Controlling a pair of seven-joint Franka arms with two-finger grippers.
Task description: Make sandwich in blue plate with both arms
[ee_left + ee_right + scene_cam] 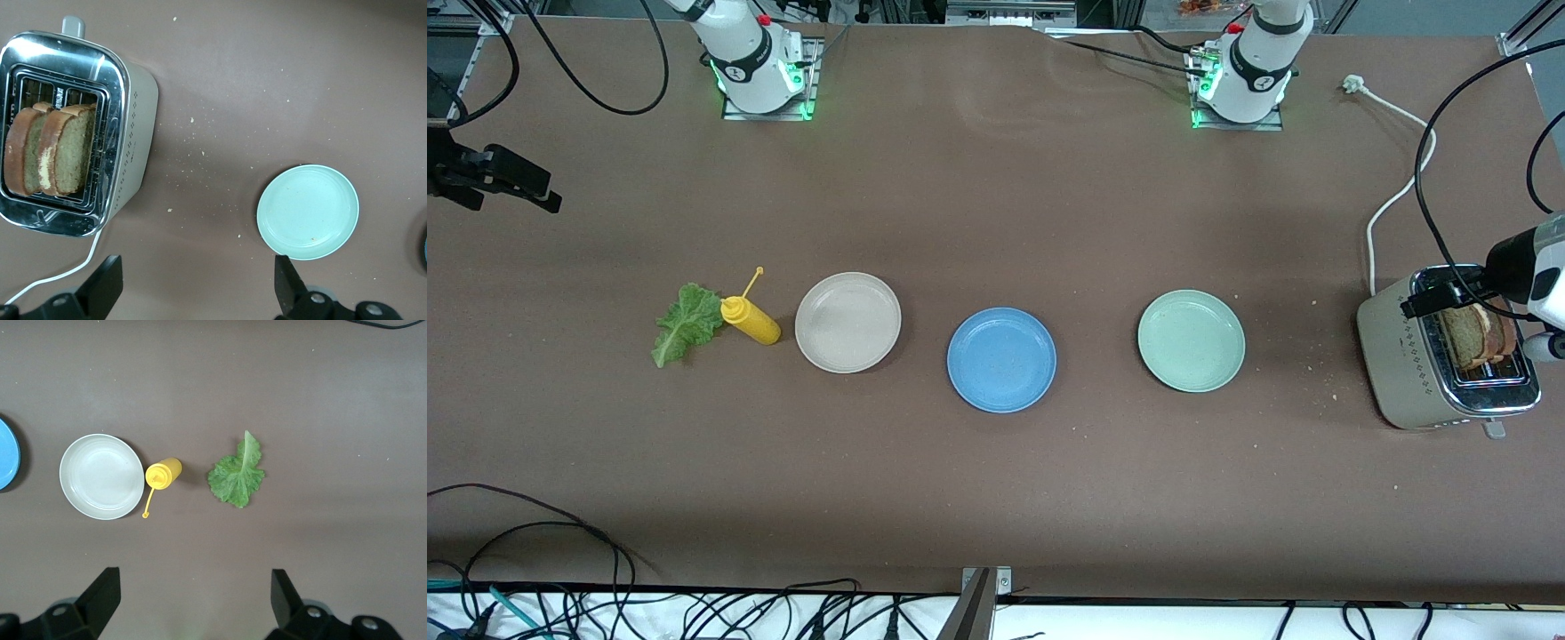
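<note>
The blue plate lies bare at mid-table, and its edge shows in the right wrist view. No sandwich is in view. Two brown toast slices stand in the toaster at the left arm's end. A green lettuce leaf lies flat toward the right arm's end. My left gripper hangs open and empty, high over the table beside the toaster. My right gripper hangs open and empty, high over the table near the lettuce.
A yellow squeeze bottle lies between the lettuce and a beige plate. A pale green plate sits between the blue plate and the toaster. The toaster's white cord trails toward the arms' bases. Crumbs dot the cloth.
</note>
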